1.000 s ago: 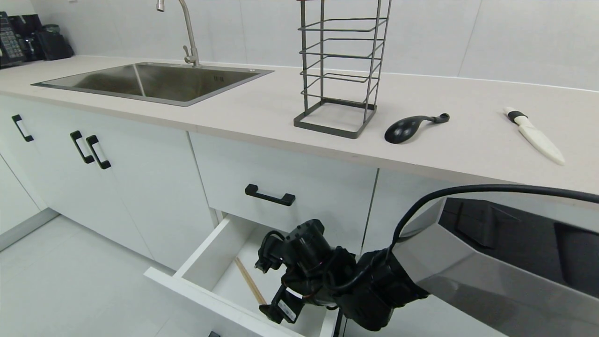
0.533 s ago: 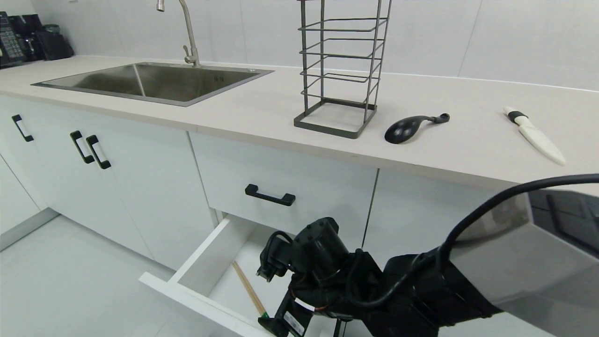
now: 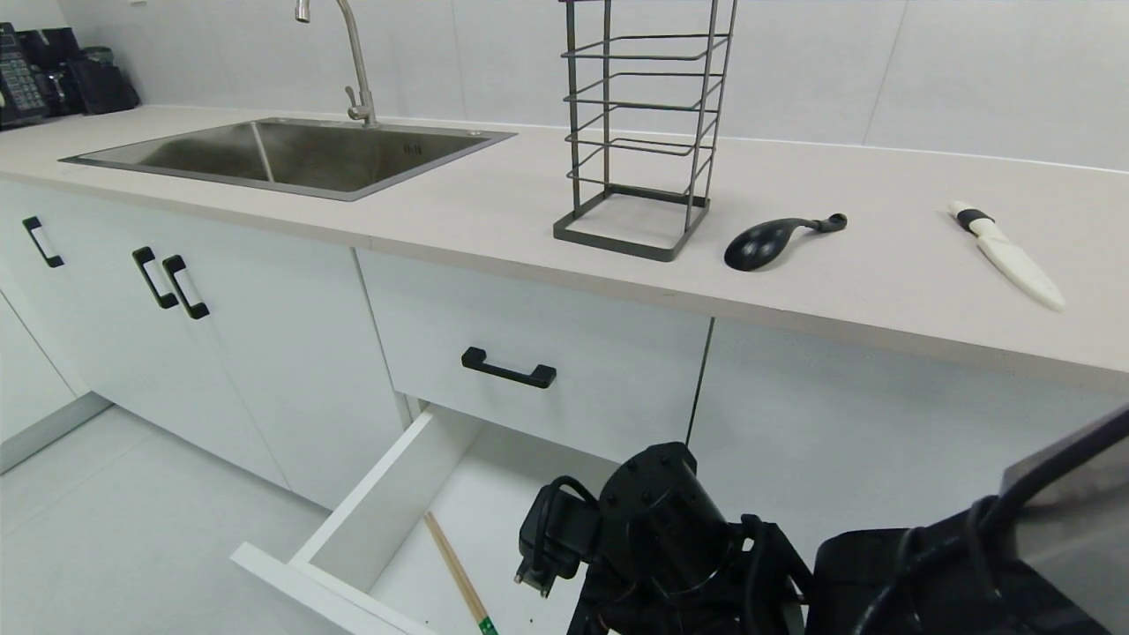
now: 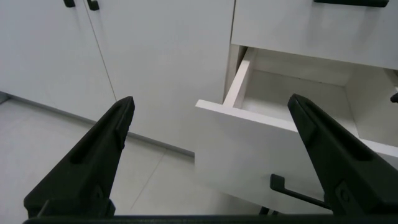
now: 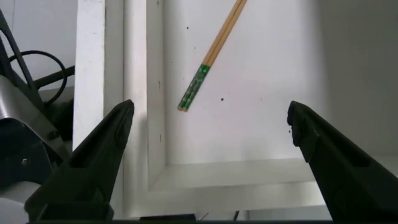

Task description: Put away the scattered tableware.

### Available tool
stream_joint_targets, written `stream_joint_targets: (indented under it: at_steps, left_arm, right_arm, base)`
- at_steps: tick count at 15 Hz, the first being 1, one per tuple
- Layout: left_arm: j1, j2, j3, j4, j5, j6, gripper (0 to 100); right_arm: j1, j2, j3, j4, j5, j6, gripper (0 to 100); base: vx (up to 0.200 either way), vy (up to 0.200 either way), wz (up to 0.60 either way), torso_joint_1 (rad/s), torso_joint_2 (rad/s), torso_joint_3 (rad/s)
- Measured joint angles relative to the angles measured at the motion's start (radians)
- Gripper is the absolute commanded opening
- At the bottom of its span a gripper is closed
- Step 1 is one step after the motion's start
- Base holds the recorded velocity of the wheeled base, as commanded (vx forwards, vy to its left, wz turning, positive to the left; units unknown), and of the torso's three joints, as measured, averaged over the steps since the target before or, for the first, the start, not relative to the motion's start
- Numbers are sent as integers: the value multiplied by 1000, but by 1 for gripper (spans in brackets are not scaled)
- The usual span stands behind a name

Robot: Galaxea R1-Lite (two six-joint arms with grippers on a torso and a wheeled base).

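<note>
No legible text, number or sign found. A small dark mark (image 3: 413, 148) on the far inner wall of the sink (image 3: 353, 163) cannot be read. The keys on the far-left device (image 3: 19, 84) are likewise illegible.

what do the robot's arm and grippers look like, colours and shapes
Right arm: glossy silver-grey angular shell, then a black wrist with a round housing and looped black cables. Both the left gripper and right gripper have matte black, wedge-shaped fingers tapering to the tips.
</note>
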Motion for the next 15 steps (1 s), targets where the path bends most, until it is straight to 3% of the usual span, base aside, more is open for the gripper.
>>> stream_joint_targets:
  at_steps: [7, 12, 15]
  left_arm:
    - [0, 0, 0, 0, 0, 0, 100]
    - [-1, 0, 0, 1, 0, 0, 100]
    - [0, 0, 0, 0, 0, 0, 100]
  right_arm:
    - [2, -101, 47, -29, -71, -74, 100]
    - [11, -130, 56, -56, -72, -74, 100]
    - [26, -145, 57, -54, -72, -74, 100]
  base:
    - [0, 0, 0, 10, -13, -4]
    - [0, 0, 0, 223, -123, -107]
    - [0, 0, 0, 219, -640, -220]
